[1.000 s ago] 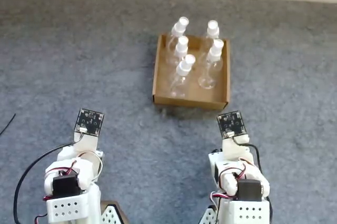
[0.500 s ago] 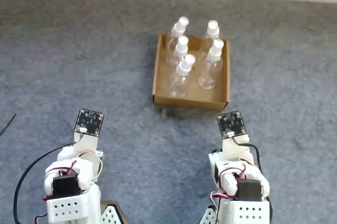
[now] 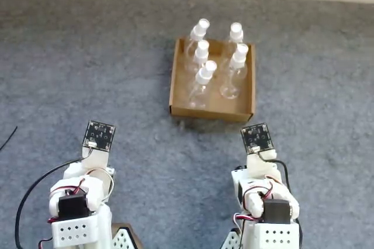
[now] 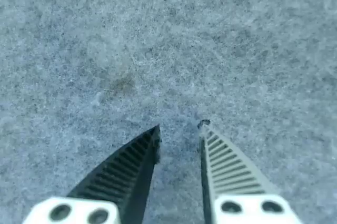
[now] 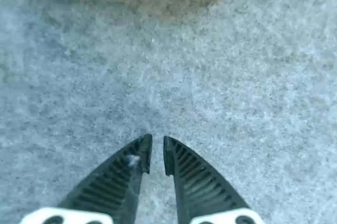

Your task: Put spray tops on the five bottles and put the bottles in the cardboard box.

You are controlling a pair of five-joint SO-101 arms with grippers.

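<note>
High view: five clear plastic bottles with white spray tops [image 3: 201, 73] stand upright in the shallow brown cardboard box [image 3: 175, 88] toward the grey felt table [image 3: 87, 73]'s far edge, so the task looks finished. Hence the left gripper [image 4: 179, 129], slightly parted, and the right gripper [image 5: 157, 153], nearly closed, hang empty by the near edge.

The high view looks steeply down from above and behind the two arm bases [image 3: 79, 214], facing across the grey felt table [image 3: 87, 56] towards the cardboard box [image 3: 211, 110]. Each wrist camera sits close over the felt and looks out along its own fingers, at the left gripper [image 4: 180, 125] and the right gripper [image 5: 156, 139]. The right wrist view shares the box's near corner with the high view.
</note>
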